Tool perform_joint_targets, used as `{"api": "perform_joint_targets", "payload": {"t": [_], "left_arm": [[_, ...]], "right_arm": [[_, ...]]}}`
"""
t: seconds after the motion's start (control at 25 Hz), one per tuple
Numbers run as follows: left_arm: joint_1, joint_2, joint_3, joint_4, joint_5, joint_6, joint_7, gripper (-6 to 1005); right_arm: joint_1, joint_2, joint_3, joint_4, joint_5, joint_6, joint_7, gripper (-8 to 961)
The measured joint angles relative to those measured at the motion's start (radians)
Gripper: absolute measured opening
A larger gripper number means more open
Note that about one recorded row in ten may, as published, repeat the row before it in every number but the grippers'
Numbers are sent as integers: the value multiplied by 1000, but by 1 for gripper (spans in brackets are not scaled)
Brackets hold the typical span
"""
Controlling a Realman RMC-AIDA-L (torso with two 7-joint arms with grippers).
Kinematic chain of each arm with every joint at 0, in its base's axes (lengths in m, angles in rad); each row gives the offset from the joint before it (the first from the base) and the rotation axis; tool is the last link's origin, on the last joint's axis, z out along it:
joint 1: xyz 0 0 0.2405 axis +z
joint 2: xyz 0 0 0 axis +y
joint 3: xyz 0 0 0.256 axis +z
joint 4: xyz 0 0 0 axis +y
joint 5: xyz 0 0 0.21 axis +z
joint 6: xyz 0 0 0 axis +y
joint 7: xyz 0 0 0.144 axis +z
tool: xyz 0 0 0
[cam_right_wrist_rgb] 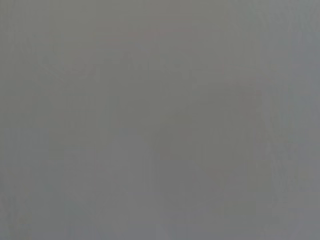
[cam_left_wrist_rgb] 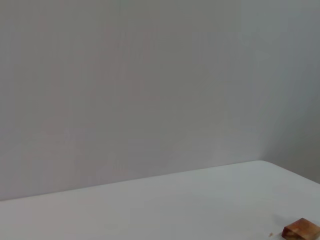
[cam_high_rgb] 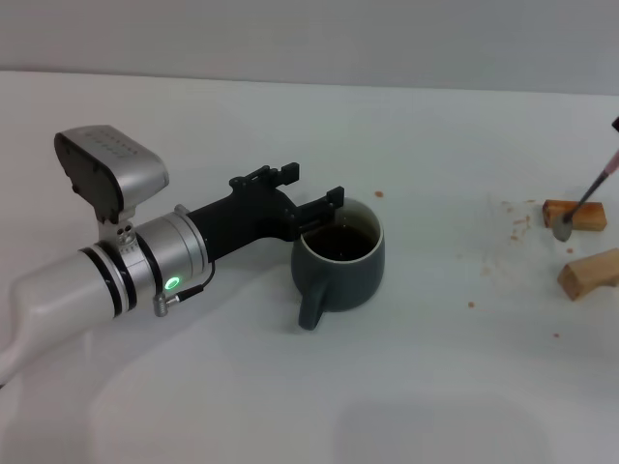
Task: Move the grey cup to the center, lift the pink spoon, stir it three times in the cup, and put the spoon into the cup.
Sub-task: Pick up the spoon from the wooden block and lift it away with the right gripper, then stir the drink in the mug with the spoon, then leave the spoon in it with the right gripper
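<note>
The left gripper (cam_high_rgb: 324, 215), jaws open at the rim of the grey cup (cam_high_rgb: 340, 267), holds nothing, while the slim, light pink spoon (cam_high_rgb: 586, 203) hangs tilted at the right edge, its holder out of sight.

From the head we look down on the table (cam_high_rgb: 290, 406). Our left wrist faces a wall low over it, sharing one wooden block (cam_high_rgb: 574, 215) (cam_left_wrist_rgb: 301, 230). Our right wrist sees only grey.

Soft even overhead light, faint shadows, no glare.
</note>
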Motion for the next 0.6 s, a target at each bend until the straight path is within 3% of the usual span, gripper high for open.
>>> {"api": "perform_joint_targets", "payload": {"t": [0.2,0.6], "left_arm": [[19,1,-31,-1,-1,20,3,790],[91,19,-197,3,0,203,17,783]], "right_arm": [[13,-7,6,-104,-84,4,116,103],[68,-33,2,-254,-180,-14,304,103]]}}
